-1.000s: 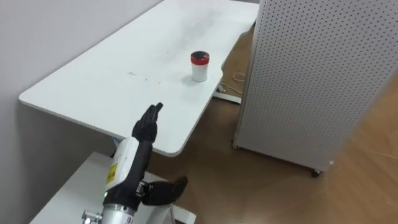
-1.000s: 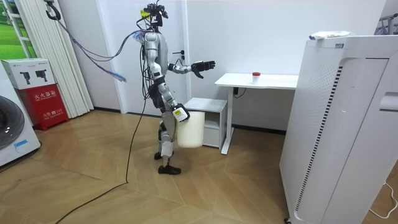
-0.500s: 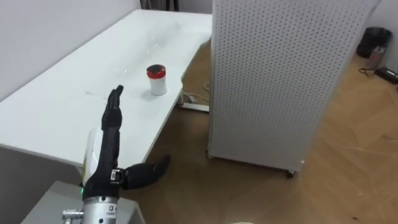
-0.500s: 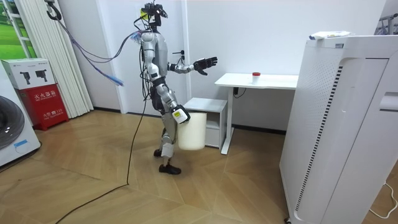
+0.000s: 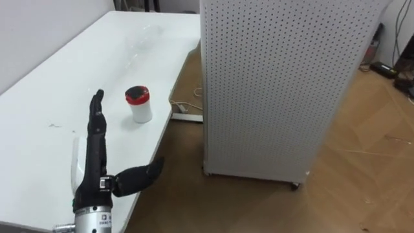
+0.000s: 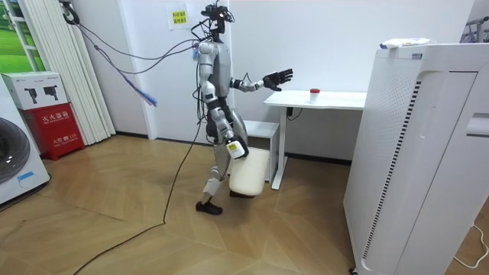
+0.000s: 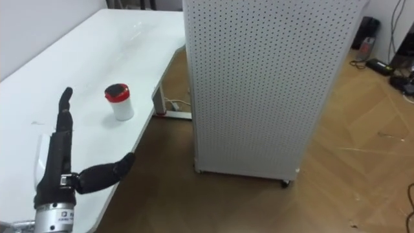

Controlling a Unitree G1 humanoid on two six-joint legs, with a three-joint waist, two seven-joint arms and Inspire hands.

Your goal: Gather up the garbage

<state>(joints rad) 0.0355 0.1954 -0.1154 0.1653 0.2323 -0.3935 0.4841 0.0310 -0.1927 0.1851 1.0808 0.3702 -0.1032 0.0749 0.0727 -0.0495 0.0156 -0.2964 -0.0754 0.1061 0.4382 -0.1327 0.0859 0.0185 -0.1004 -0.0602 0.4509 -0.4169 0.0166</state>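
reaching out over the table (image 5: 58, 97), the left hand (image 5: 96, 155) is holding its fingers (image 5: 96, 113) straight and spread from the thumb, gripping nothing. the garbage, a small white cup (image 5: 138, 104) with a red lid, is standing upright on the table at about 1 o'clock from the fingertips, near but untouched, close to the table's edge. it is probably going to handle light, stiff and smooth-sided, and tip easily, so i am judging the white wall below the lid the safest hold. the perforated cabinet (image 5: 278, 84) is standing at 3 o'clock. in the room view the right hand (image 6: 234, 148) is hanging low by a white bin (image 6: 250, 173). compared with a second ago, the robot is standing nearer the table, and the left hand is reaching closer to the cup.
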